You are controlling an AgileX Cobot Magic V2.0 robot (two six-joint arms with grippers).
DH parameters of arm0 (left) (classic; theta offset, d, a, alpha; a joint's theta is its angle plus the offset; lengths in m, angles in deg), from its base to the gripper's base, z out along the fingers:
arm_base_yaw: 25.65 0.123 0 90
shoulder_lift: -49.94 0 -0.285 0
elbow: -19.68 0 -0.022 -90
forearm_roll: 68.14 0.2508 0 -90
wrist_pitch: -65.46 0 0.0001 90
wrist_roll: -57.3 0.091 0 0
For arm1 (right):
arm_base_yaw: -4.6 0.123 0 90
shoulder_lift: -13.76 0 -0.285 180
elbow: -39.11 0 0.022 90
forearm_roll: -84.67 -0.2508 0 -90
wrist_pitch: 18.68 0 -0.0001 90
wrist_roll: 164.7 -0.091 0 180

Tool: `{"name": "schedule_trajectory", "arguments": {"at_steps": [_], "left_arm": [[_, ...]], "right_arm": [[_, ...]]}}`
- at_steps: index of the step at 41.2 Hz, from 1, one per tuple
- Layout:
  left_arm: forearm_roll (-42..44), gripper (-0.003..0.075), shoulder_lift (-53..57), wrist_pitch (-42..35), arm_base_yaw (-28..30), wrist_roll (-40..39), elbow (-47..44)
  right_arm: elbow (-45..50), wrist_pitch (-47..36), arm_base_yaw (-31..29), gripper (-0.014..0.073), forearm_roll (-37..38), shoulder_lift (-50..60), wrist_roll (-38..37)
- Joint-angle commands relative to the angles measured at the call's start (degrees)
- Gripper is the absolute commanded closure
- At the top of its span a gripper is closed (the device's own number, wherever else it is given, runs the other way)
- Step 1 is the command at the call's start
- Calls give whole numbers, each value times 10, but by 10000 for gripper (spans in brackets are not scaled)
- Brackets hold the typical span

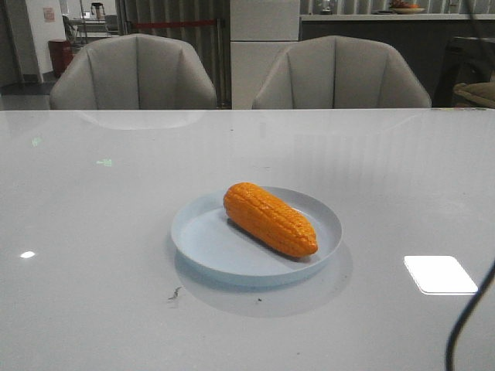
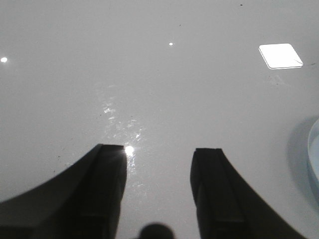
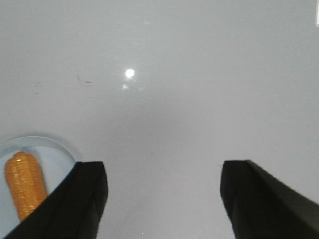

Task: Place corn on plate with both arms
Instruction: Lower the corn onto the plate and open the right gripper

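The orange-yellow corn (image 1: 270, 219) lies diagonally on the pale blue plate (image 1: 201, 236) in the middle of the table. Neither arm shows in the front view; only a black cable (image 1: 468, 321) crosses the lower right corner. In the left wrist view my left gripper (image 2: 159, 152) is open and empty over bare table, with the plate's rim (image 2: 314, 154) at the frame edge. In the right wrist view my right gripper (image 3: 163, 167) is open wide and empty, and the corn (image 3: 25, 184) on the plate (image 3: 57, 152) shows beside one finger.
Two grey chairs (image 1: 135, 73) (image 1: 340, 76) stand behind the table's far edge. A bright light reflection (image 1: 439, 274) lies on the glossy white tabletop to the right of the plate.
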Motion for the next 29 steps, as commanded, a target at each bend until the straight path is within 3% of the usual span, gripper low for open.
{"name": "schedule_trajectory", "arguments": {"at_steps": [1,8,15,29], "left_arm": [[0,341,8,-38,-1,-1,20],[0,341,8,-38,-1,-1,20],[0,341,8,-38,-1,-1,20],[9,342,8,-38,-1,-1,20]], "right_arm": [[56,-60,-52,12,-1,79,1],[213,-145,-116,12,-1,196,21],[347,-209,-122,12,-2,308,24],[503,-212,-121,12,-2,406,24]]}}
